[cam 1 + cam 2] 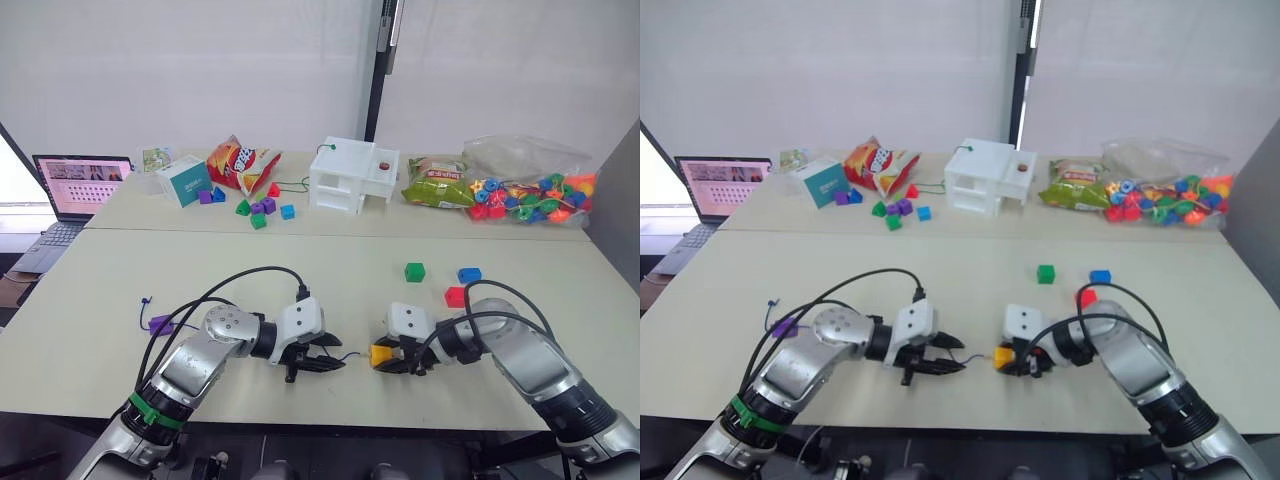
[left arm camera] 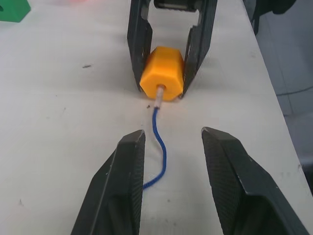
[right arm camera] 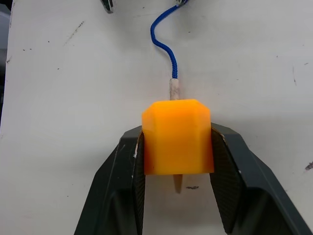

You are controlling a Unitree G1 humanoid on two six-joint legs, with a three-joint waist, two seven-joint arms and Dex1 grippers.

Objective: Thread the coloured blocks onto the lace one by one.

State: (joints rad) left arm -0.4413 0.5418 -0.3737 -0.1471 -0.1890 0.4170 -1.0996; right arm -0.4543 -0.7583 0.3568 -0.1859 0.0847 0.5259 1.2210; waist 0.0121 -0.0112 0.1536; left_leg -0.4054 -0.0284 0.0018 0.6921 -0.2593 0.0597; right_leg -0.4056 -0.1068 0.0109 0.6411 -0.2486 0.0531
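orange block (image 3: 177,137) between right jaws, lace (image 2: 157,147) tip through it

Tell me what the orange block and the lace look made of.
Orange block: probably moulded plastic, smooth with a soft sheen and bevelled edges. Lace: blue braided or twisted cord, apparently textile, with visible strand texture; its pale tip looks stiff, perhaps a plastic wrap.
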